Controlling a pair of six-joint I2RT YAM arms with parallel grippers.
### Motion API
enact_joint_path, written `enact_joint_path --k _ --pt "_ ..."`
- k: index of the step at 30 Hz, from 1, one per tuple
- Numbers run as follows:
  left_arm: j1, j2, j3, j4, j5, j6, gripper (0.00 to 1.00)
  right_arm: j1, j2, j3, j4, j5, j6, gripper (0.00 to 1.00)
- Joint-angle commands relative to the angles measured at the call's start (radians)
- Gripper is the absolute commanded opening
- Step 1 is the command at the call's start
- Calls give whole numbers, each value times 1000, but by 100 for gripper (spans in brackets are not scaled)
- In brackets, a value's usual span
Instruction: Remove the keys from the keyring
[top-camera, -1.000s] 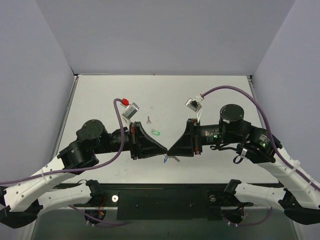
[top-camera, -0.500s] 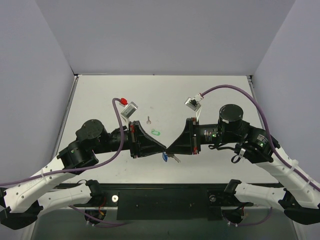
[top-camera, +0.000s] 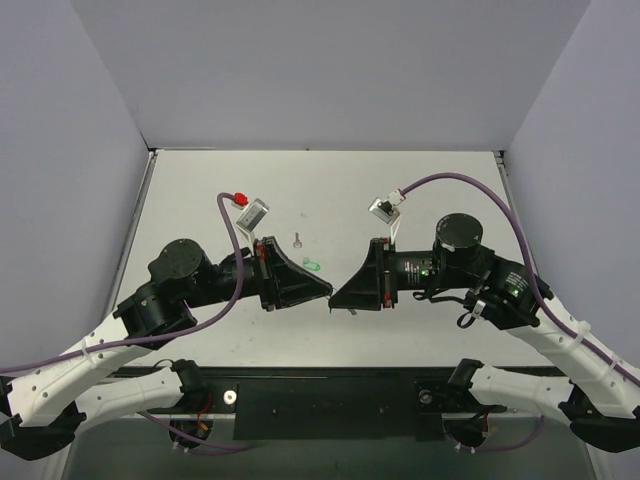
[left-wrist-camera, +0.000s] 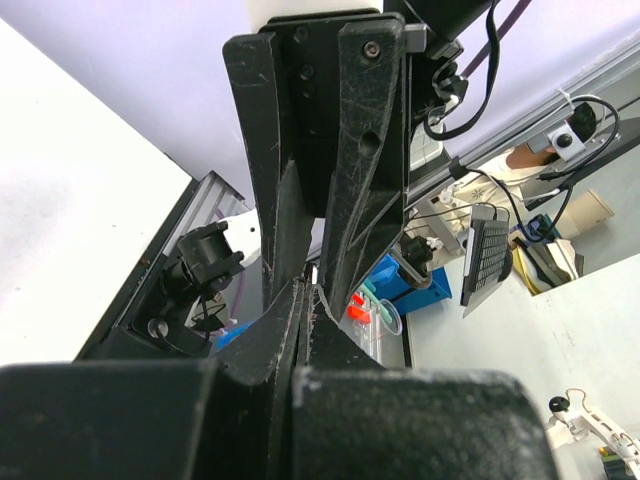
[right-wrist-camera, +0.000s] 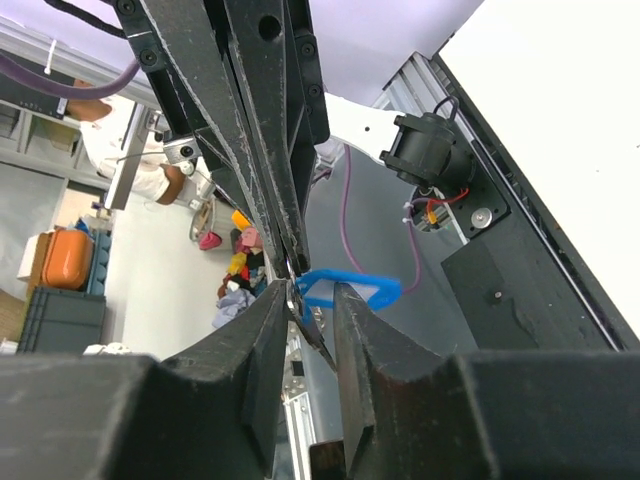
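Hold left gripper (top-camera: 327, 291) pinched shut on blue keyring (right-wrist-camera: 347, 292) at its end, mid-air above bench (top-camera: 200, 200), between both arms. Close right gripper (top-camera: 336, 297), now narrowly parted, squarely around partly hidden silver key (right-wrist-camera: 305, 320) there, then pull rightward without twisting.

Finished in white along the outer links of the left arm (top-camera: 60, 375) and right arm (top-camera: 590, 345), in black at the round joint housings (top-camera: 180, 262). Fitted with wedge-shaped black ends, left gripper (top-camera: 328, 292) and right gripper (top-camera: 334, 299), scratched matte fingers (left-wrist-camera: 260, 340), recessed screws (left-wrist-camera: 372, 48). Trailed purple cables (top-camera: 470, 180) to grey wrist cameras (top-camera: 381, 208), with a red plug (top-camera: 240, 198) at left.
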Motion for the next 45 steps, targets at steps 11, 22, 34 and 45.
enact_joint_path --k 11,22,34,45 --pt "16 -5 -4 82 -15 -21 0 -29 -53 -24 89 22 25 34" --pt "19 -6 -7 88 -6 -25 0 -56 -50 -19 115 15 50 22" --pt "21 5 -7 54 -50 -8 0 -56 -52 -53 151 34 88 0" --pt "17 14 -13 1 -216 -15 0 -54 -55 -186 367 125 249 0"
